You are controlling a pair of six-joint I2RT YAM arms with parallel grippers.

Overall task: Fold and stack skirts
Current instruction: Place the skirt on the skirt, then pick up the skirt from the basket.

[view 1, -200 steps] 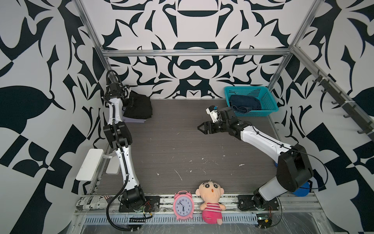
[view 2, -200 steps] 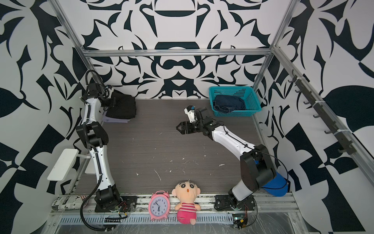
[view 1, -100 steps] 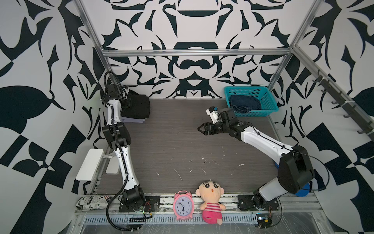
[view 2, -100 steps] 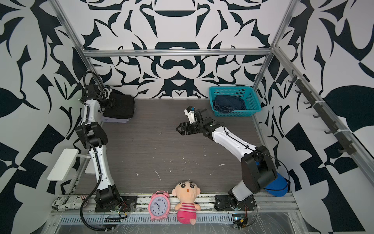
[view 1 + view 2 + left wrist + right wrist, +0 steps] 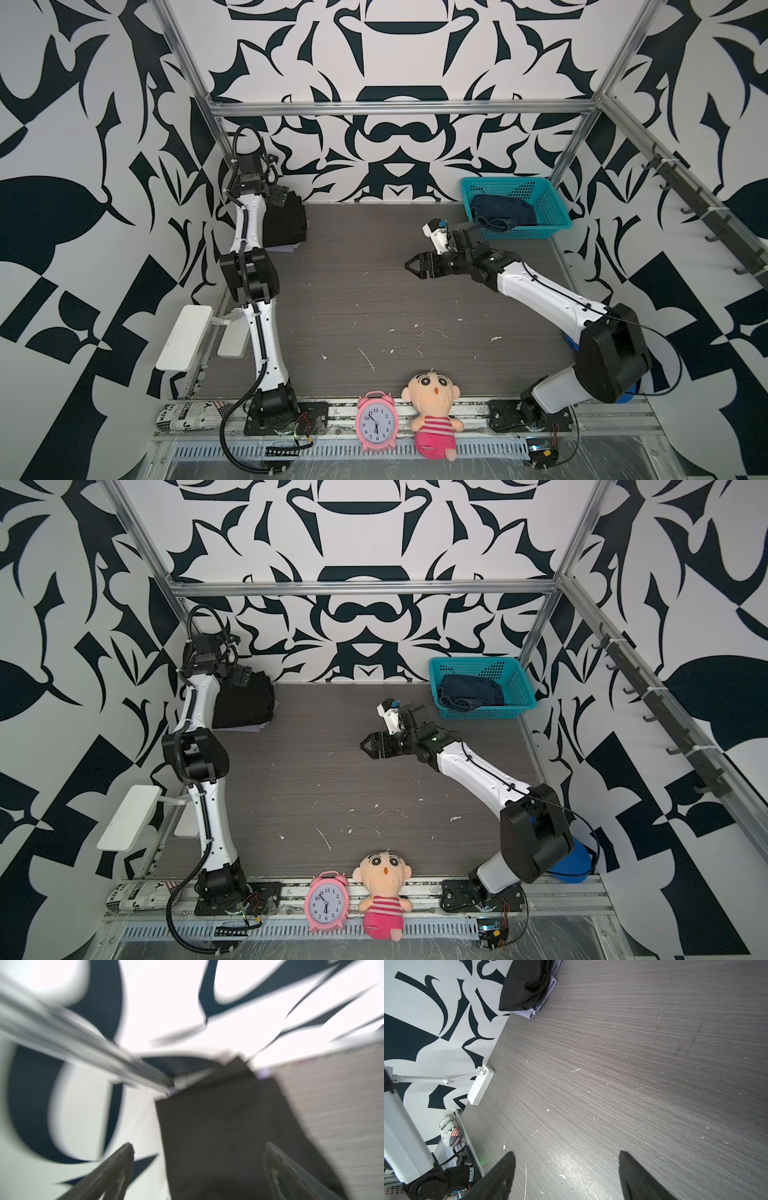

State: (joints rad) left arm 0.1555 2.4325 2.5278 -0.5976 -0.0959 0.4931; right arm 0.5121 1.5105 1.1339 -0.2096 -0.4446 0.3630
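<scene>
Lavender skirt [image 5: 530,1014] lies mostly hidden, seemingly under black skirt [image 5: 525,982].

- Skirts: 3. 1 black skirt [image 5: 286,224] on 1 lavender skirt [image 5: 534,1012], stacked at 10 o'clock; 1 denim skirt [image 5: 503,212] in the basket
- Teal mesh basket [image 5: 548,203]: 1, at 1 o'clock
- Robot arms: 2, left arm [image 5: 262,332] and right arm [image 5: 540,291]
- Pink alarm clock [image 5: 376,422]: 1, at 6 o'clock
- Plush doll [image 5: 434,409]: 1, at 6 o'clock, just beside the clock
- Rolled newspaper [image 5: 191,415]: 1, at 7 o'clock
</scene>
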